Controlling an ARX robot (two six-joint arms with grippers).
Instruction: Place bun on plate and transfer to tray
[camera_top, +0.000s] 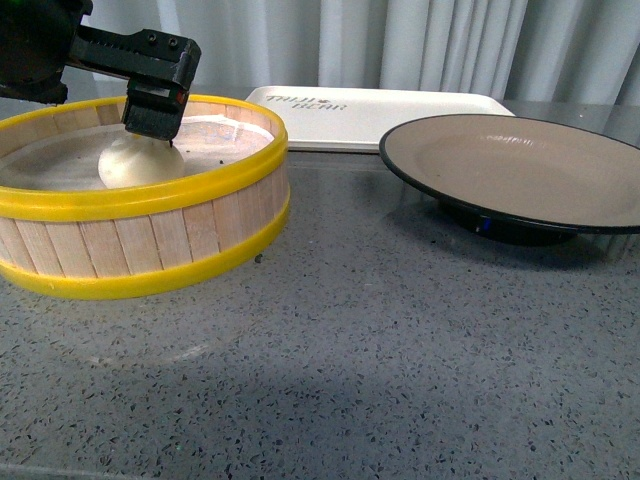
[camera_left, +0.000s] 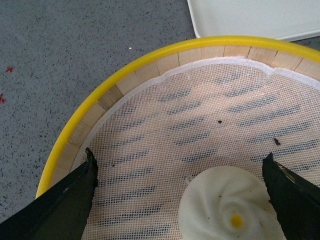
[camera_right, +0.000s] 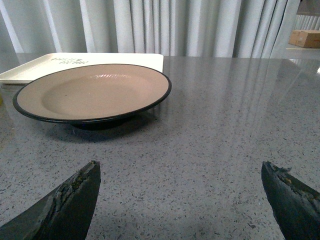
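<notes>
In the front view the bun (camera_top: 135, 162) is lying inside the yellow-rimmed steamer basket (camera_top: 140, 205) on the desk (camera_top: 350, 360). The left hand (camera_top: 150, 135) is hanging right over it, and the plate (camera_top: 510, 160) is sitting right of the basket with the tray (camera_top: 400, 110) behind the basket's right edge. In the left wrist view that hand is spreading wide, the bun lying between its fingers (camera_left: 70, 200) inside the basket. In the right wrist view the right hand (camera_right: 180, 170) is gaping wide, holding nothing, hovering over the desk outside the basket.

Bun (camera_left: 225, 202): cream-white, yellow dot. Plate (camera_top: 510, 165): tan inside, black rim. Steamer basket (camera_top: 150, 240): pale wood slats, yellow bands; counter (camera_top: 400, 345) speckled grey.
</notes>
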